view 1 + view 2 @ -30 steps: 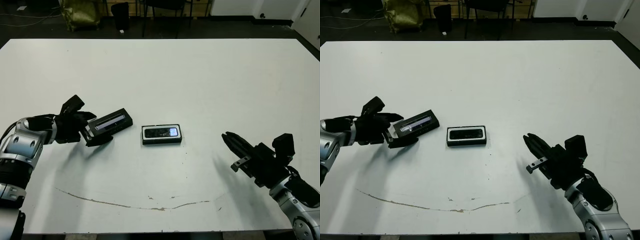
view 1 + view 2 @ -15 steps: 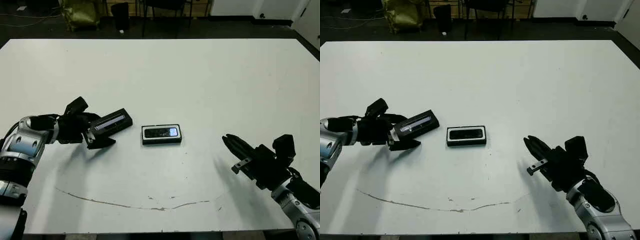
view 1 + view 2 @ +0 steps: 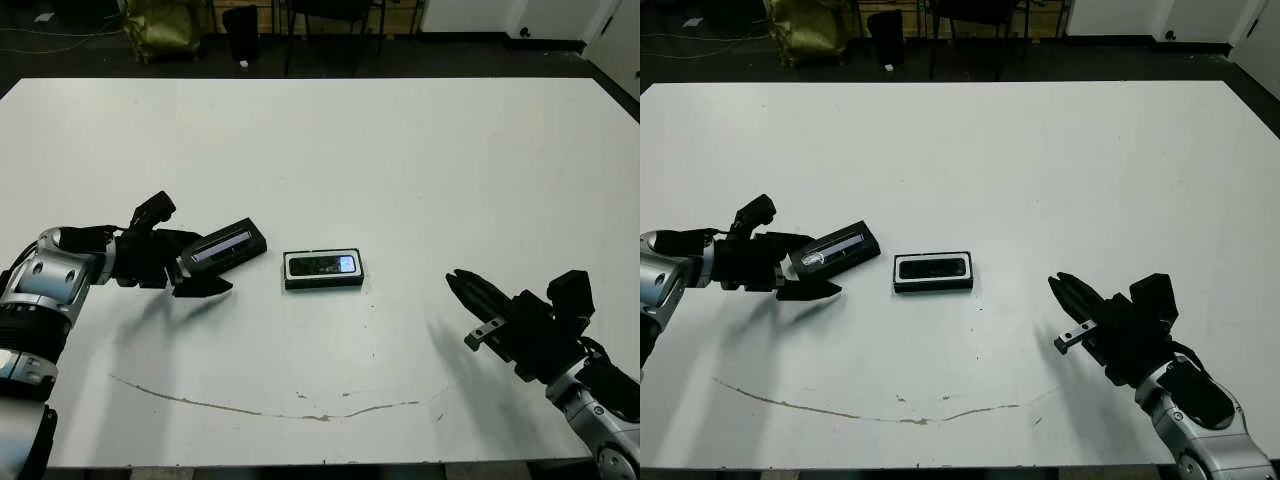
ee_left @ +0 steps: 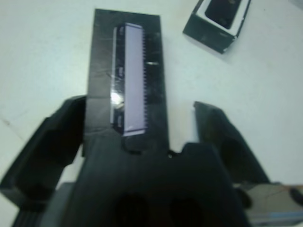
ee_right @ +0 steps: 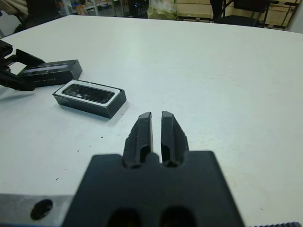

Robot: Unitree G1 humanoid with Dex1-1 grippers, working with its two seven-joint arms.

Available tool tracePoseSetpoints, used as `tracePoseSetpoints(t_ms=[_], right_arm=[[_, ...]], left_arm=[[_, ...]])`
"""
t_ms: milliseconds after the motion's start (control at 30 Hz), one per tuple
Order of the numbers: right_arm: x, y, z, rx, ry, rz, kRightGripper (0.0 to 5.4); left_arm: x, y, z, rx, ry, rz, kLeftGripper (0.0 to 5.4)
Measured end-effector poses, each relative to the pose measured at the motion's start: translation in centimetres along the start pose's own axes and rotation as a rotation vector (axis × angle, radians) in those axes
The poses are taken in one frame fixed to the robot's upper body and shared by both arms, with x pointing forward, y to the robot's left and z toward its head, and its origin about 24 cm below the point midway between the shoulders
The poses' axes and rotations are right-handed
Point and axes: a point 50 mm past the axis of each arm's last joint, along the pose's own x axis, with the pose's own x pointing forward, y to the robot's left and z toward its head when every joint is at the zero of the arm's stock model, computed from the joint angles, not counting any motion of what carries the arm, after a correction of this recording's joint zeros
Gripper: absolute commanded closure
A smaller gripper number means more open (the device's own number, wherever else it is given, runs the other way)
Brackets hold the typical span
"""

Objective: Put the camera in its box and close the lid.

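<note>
Left gripper: spread wide around the near-left end of the lid, one finger on each side. In the left wrist view one finger seems to meet the lid's long edge and the other stands clear, so this reads as a grasp being set, not a pinch.
Lid: black cover with a glossy strip, lying on the table at a slant, its far-right end pointing toward the box; a gap of bare table separates them.
Box: centre of the table, right of the lid, open on top, white lining showing as a thin rim.
Camera: already lying flat inside the box, pale patch at its right end, so only the closing is left.
Right gripper: fingers pressed together, empty, hovering low at the near right, well apart from the box.
Table: white; a thin brownish line runs along the near edge.
Doing it well: close evenly on both long edges before lifting, or the lid may swivel. Carry it over the box, turn it to match the box's long axis, lower it level and press only once all four walls line up. The right gripper could steady the box if it slides.
</note>
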Motion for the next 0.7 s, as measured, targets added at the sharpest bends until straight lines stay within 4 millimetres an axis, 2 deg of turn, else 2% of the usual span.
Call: tracePoseSetpoints(t_ms=[200,700], right_arm=[[-0.02,0.08,0.10,-0.001,0.004,0.000,5.40],[0.15,-0.19,-0.38,0.010,0.007,-0.003,5.40]], left_arm=[[0.16,-0.07,0.09,-0.024,-0.026,0.015,2.84],[0.35,-0.23,-0.08,-0.054,-0.057,0.082,2.89]])
